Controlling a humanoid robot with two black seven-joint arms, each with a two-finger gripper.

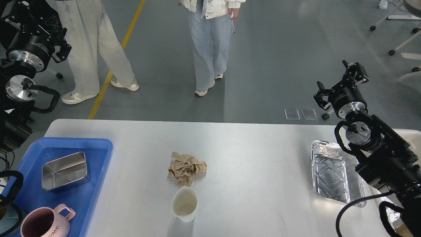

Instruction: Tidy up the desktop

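Partly tidied, by the look: steel tin (64, 170) and pink mug (46, 223) in blue tray (98, 148); crumpled paper (186, 168), cup (185, 203), foil tray (330, 174) loose on wide white table (250, 148) below; left gripper (61, 49) jaws unclear, right gripper (353, 70) jaws spread, empty.

The table (250, 154) is a large white rectangular top with a rounded far-left corner and a smooth matte surface that fills the lower half of the head view. Its far edge runs level across the view against the grey floor, and the near part runs out of view at the bottom. A faint dark scratch marks the near right area.
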